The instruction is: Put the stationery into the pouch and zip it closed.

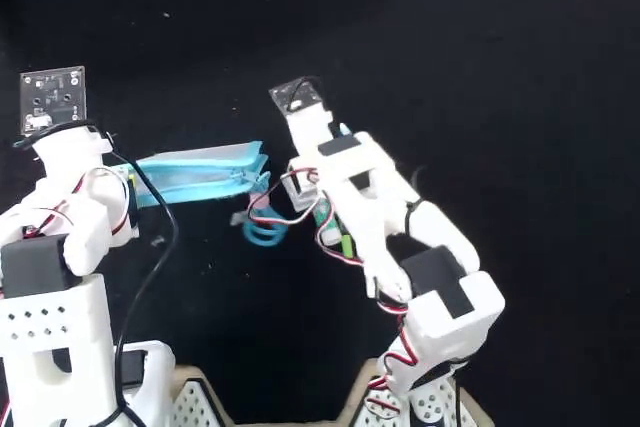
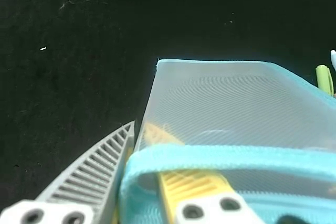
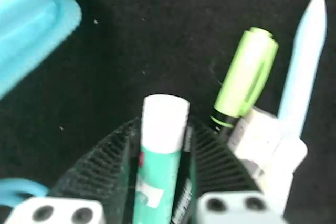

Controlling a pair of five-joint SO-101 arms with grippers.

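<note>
Well, from up high the blue pouch (image 1: 200, 177) lies at nine o'clock from the right gripper (image 1: 322, 215). In the left wrist view the left gripper (image 2: 142, 129) pinches its edge. In the right wrist view the right gripper squeezes a glue stick (image 3: 160, 150).

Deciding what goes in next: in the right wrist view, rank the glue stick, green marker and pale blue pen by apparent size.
1. glue stick, between the right fingers, but nearest the camera, so unsure.
2-3. green marker and pale blue pen look alike: marker thicker, pen longer.
</note>
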